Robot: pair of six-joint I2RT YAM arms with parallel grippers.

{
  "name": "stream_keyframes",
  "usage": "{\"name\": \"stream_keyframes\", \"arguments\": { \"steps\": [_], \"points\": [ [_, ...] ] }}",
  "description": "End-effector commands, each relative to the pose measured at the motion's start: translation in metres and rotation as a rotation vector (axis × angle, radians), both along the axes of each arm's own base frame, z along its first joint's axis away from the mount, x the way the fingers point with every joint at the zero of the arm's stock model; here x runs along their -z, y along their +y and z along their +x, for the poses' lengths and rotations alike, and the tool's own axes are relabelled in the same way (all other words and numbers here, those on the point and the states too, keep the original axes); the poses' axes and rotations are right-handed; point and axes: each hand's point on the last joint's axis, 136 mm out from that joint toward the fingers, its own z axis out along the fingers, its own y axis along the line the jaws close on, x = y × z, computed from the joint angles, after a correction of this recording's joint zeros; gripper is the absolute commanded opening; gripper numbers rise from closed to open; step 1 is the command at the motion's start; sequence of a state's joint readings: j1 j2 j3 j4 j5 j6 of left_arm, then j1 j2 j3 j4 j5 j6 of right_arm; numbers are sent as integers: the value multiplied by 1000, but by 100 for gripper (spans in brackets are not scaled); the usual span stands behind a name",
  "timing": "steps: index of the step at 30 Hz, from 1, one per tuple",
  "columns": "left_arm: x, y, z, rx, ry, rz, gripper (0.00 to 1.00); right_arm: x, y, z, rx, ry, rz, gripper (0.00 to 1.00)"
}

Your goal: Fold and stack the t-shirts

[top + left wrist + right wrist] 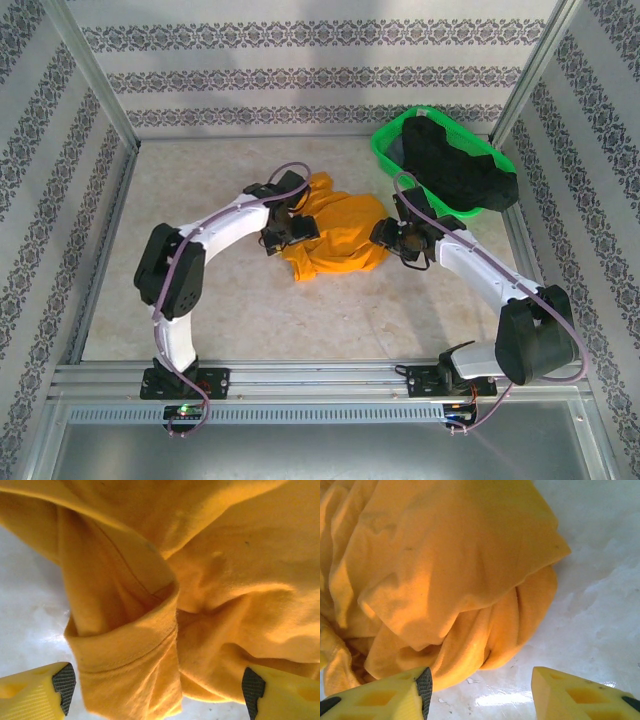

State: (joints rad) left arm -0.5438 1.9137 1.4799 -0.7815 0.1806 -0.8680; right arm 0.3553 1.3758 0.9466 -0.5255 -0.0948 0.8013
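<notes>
Left gripper (283,230): spread wide, straddling sleeve (130,670) at 9 o'clock side of crumpled orange t-shirt (335,235). Right gripper (388,236): part open, at 3 o'clock side. Black t-shirt (455,165): in green basket (383,150), 1 o'clock.

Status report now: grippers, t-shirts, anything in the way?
Left gripper open, astride orange t-shirt sleeve. Right gripper part open at its edge. Black t-shirt in green basket.
</notes>
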Motion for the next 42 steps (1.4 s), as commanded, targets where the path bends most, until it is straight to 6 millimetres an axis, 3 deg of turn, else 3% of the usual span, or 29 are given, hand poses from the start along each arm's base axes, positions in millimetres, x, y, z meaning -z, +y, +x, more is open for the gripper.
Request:
{"name": "stream_keyframes", "arguments": {
  "steps": [1, 3, 5, 8, 10, 15, 19, 21, 26, 30, 36, 39, 40, 42],
  "points": [
    [17, 12, -15, 66, 86, 141, 86, 6, -3, -4, 22, 23, 6, 56],
    [26, 12, -11, 79, 99, 168, 81, 6, -4, -6, 23, 29, 7, 56],
    [32, 14, -8, 91, 99, 198, 67, 5, -3, -10, 22, 34, 13, 56],
    [24, 21, -5, 82, 66, 232, 18, 4, -3, -16, 23, 51, 23, 56],
    [9, 33, -7, 60, 29, 264, 4, 2, -1, -21, 28, 71, 40, 56],
    [-35, 75, -23, -59, -75, 270, 0, -4, 1, -30, 33, 103, 61, 54],
    [-46, 106, -43, -210, -118, 155, 0, -1, 1, -28, 27, 90, 61, 53],
    [-49, 115, -49, -280, -142, 68, 0, 5, 0, -26, 27, 99, 66, 52],
    [-80, 125, -40, -367, -383, -100, 0, 24, 6, -6, 13, 58, 90, 54],
    [-84, 141, -33, -433, -448, -124, 0, 51, 31, 5, -23, 125, 160, 55],
    [-96, 145, -22, -456, -491, -144, 0, 54, 82, 15, -151, 138, 181, 55],
    [-105, 139, -15, -447, -514, -182, 0, 61, 91, 24, -129, 159, 193, 40],
    [-108, 137, -12, -448, -521, -190, 0, 62, 91, 29, -114, 156, 202, 31],
    [-122, 136, -5, -450, -553, -206, 0, 59, 93, 42, -77, 148, 240, 0]
  ]
}}
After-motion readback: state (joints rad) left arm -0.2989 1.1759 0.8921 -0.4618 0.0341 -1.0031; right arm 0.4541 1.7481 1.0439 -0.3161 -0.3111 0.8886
